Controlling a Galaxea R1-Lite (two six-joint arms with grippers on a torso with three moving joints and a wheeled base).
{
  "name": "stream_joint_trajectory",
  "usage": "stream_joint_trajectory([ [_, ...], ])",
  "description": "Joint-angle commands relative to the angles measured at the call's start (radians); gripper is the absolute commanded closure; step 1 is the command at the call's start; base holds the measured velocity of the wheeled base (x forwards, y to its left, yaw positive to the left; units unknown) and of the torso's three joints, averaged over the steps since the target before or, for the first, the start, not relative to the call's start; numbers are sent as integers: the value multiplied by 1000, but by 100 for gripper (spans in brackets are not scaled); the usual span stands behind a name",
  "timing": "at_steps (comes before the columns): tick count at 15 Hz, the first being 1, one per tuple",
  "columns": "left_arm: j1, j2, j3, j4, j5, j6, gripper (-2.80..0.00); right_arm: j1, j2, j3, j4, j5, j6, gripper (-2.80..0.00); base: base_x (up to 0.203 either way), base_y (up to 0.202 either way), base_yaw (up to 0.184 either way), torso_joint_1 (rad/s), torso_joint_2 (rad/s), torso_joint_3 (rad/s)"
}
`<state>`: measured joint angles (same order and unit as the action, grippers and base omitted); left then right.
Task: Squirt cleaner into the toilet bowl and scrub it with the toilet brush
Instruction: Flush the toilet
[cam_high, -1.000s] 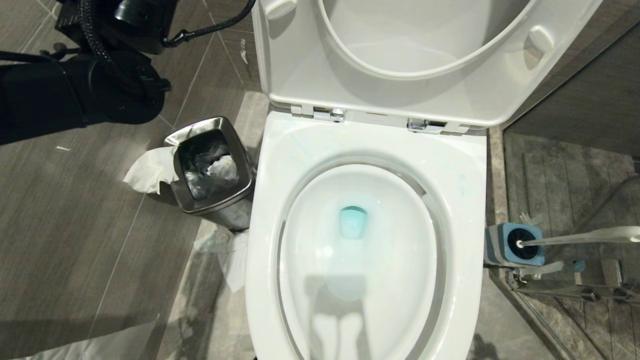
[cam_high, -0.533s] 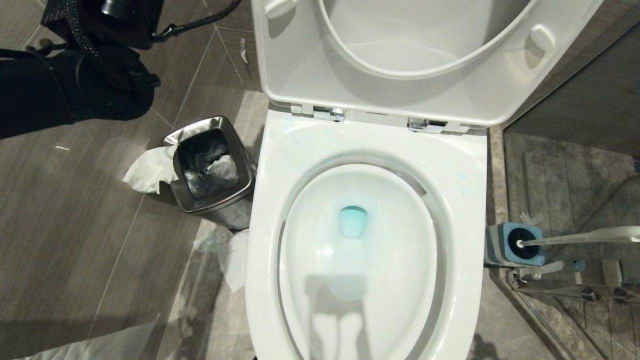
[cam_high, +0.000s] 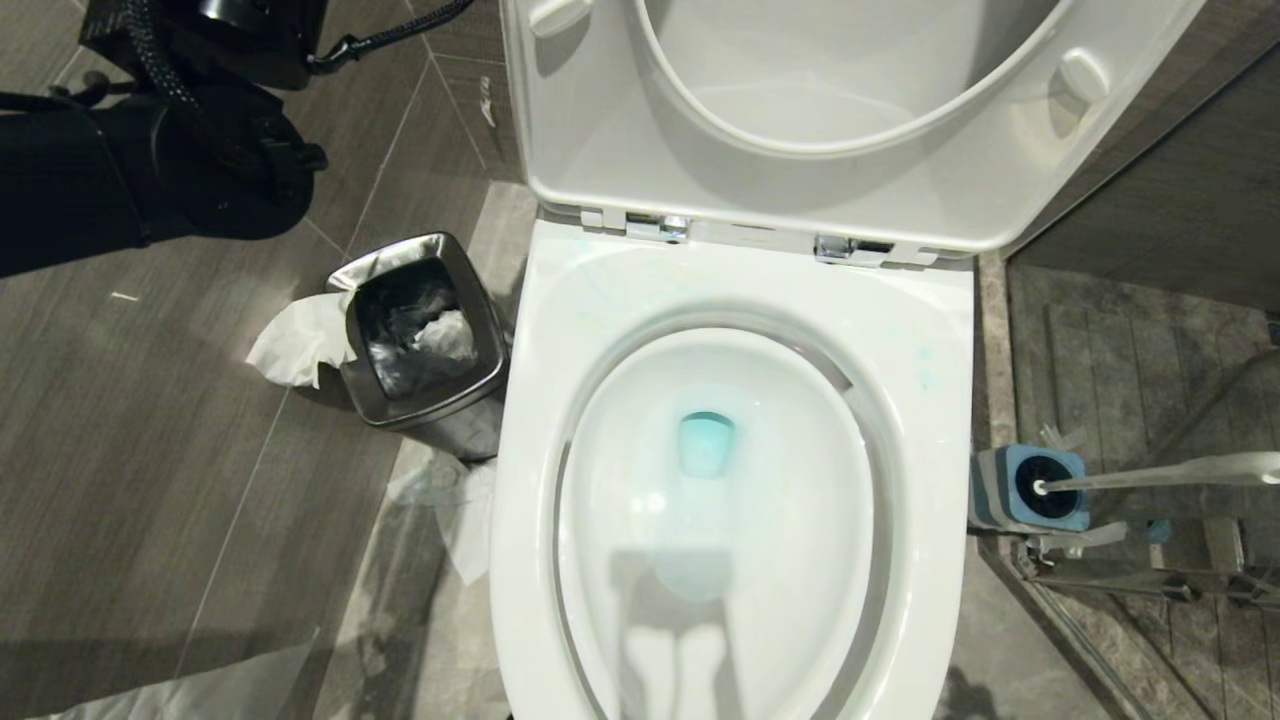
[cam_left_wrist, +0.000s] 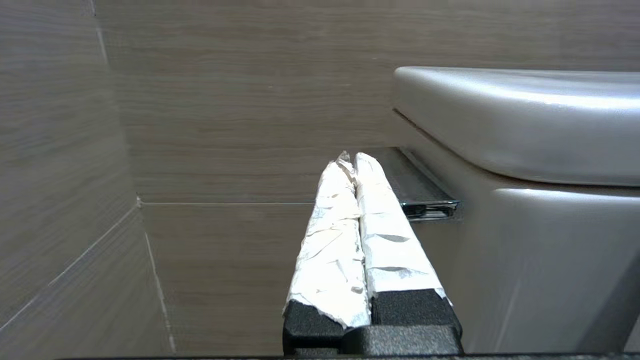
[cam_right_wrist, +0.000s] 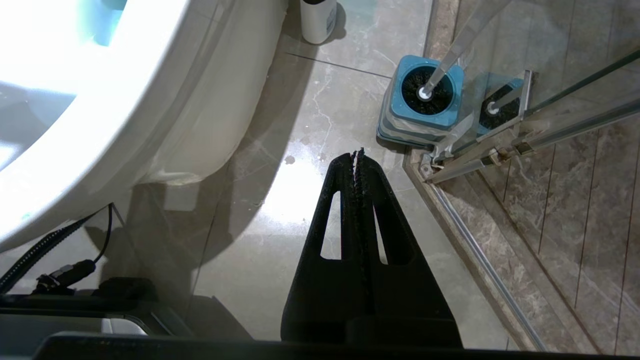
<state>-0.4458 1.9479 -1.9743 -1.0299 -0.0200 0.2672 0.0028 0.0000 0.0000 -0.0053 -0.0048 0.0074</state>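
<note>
The white toilet bowl (cam_high: 920, 330) stands with seat and lid raised, and teal-blue cleaner (cam_high: 706, 445) tints the water in its basin. The toilet brush (cam_high: 1160, 472) stands in its blue-topped holder (cam_high: 1000, 495) on the floor right of the bowl, black bristles (cam_right_wrist: 427, 92) down in the holder. My right gripper (cam_right_wrist: 358, 152) hangs shut and empty over the floor tiles, a short way from the holder. My left arm (cam_high: 200, 150) is at the upper left. Its gripper (cam_left_wrist: 350, 159), fingers wrapped in white tape, is shut and empty beside the tank (cam_left_wrist: 550, 260) and its chrome lever (cam_left_wrist: 427, 205).
A square steel waste bin (cam_high: 372, 400) with crumpled paper stands left of the bowl, with tissue (cam_high: 295, 340) on the floor around it. A glass shower door and its metal rail (cam_high: 1100, 585) run along the right. A white container (cam_right_wrist: 318, 20) stands behind the bowl's base.
My left arm has shifted slightly toward the upper left of the head view. The bowl, brush and bin have not moved.
</note>
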Motion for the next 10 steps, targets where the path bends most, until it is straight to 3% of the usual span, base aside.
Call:
stream_joint_trajectory([
  [1,-11,0,0,-6,0,0,0,0,2,0,-1,0,0,0,0,0,0,0,0,0],
  [10,-51,3,-2,-5,6,-3,0,0,2,0,-1,0,0,0,0,0,0,0,0,0],
])
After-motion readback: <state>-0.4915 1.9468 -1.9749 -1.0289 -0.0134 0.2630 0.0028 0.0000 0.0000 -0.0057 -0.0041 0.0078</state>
